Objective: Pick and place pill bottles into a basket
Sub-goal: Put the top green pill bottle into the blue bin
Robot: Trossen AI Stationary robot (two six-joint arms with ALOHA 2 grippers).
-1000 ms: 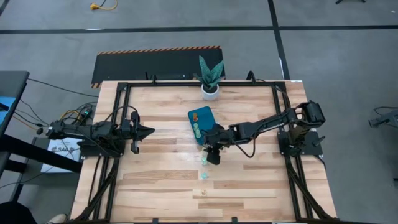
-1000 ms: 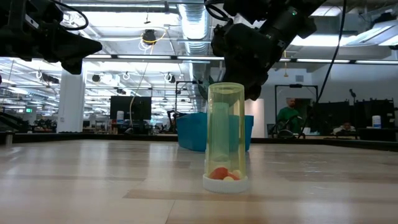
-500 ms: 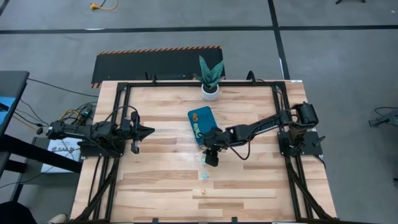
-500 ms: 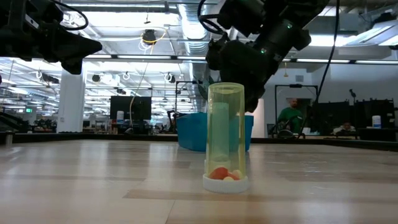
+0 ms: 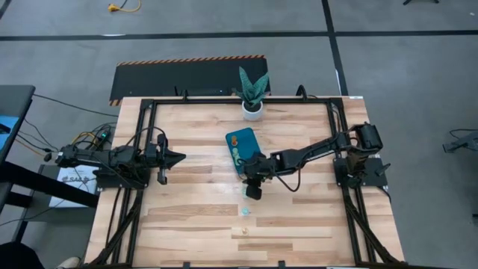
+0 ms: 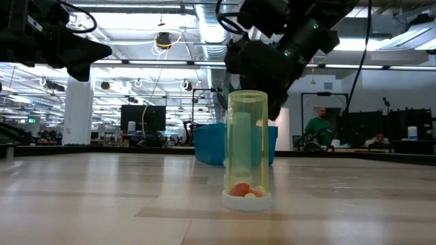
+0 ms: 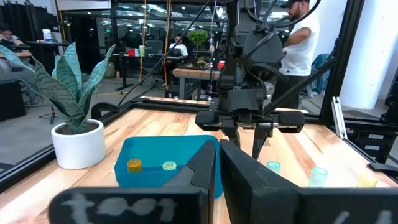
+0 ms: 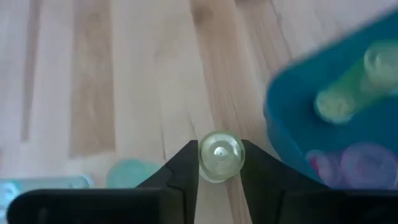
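**Right fingers close around a pale green bottle beside the basket**

In the right wrist view the right gripper [image 8: 219,163] has its two dark fingers [image 8: 184,167] set against either side of a pale green pill bottle [image 8: 220,154], seen cap-on from above; they look closed onto it in a narrow grasp, and the bottle appears upright near the bench. In the high view this gripper [image 5: 254,190] sits at the centre of the frame, just below the teal basket [image 5: 249,133].

The basket already holds several bottles: an orange cap [image 5: 234,140] shows near its upper left, and the left wrist view shows an orange cap [image 7: 134,165] and a pale one [image 7: 169,166] inside it. Roughly half the task looks done.

Left on the wooden bench [image 5: 194,224] are two teal bottles [image 5: 244,211] below the gripper and a yellowish bottle [image 5: 243,232] nearer the lower edge, the latter standing cap-down in the middle of the low view [image 6: 248,150].

The left gripper [image 5: 173,158] waits at the centre left of the high view, its fingers pressed together and holding nothing. A potted plant [image 5: 252,91] stands at the upper edge of the bench.
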